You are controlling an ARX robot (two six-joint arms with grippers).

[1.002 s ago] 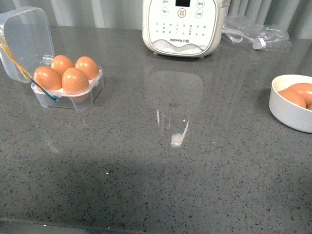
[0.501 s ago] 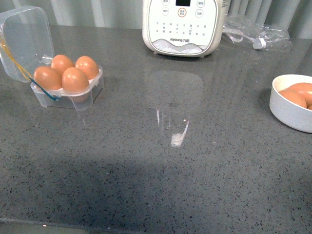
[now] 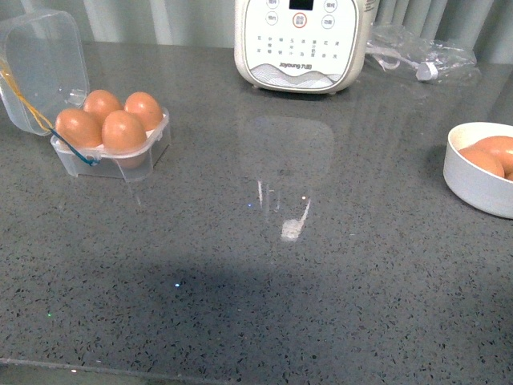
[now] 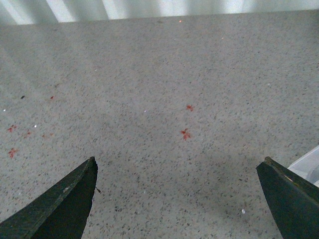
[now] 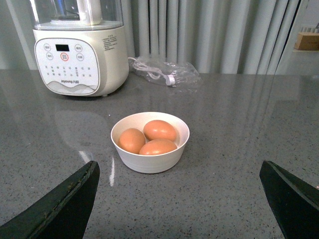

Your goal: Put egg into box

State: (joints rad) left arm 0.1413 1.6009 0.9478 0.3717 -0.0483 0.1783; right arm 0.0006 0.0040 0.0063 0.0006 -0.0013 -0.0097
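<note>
The box, holding four eggs, stands left on the counter; bowl far right; blender behind, centre.

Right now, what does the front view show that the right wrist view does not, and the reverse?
Only the front view shows the clear box, its lid open, with four eggs filling its hollows. Only the right wrist view shows the right gripper, open and empty, and all three eggs in the white bowl, which the front view cuts off at its edge. Both show the bowl, the white appliance, the plastic bag and the grey counter.
</note>
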